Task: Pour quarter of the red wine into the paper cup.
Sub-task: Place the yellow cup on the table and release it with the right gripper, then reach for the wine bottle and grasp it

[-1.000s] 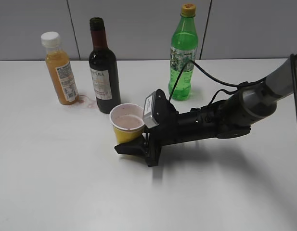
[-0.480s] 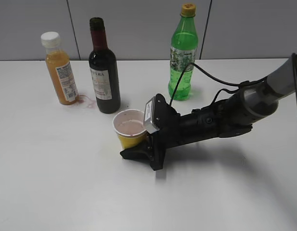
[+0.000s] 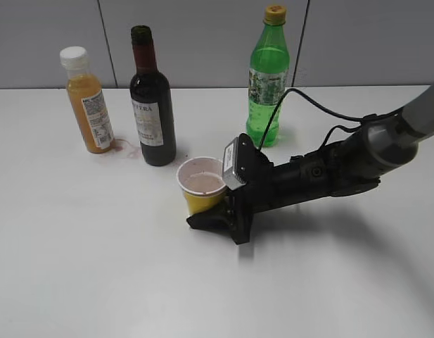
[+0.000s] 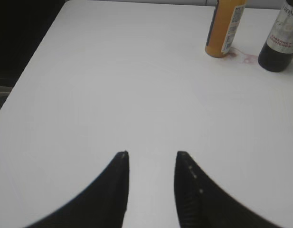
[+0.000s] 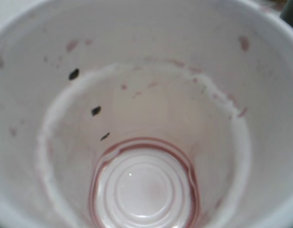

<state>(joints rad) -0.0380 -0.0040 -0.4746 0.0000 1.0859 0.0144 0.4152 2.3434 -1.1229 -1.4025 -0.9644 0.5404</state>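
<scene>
Yellow paper cup (image 3: 201, 184) pinched upright in right hand (image 3: 218, 215), red wine (image 3: 152, 105) just behind, left hand (image 4: 151, 156) spread.

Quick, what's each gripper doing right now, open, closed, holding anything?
Left gripper: open, empty, above bare table.
Right gripper: closed on the yellow paper cup.

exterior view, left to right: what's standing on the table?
orange juice bottle → red wine bottle → paper cup, held by the right gripper → green soda bottle
</scene>
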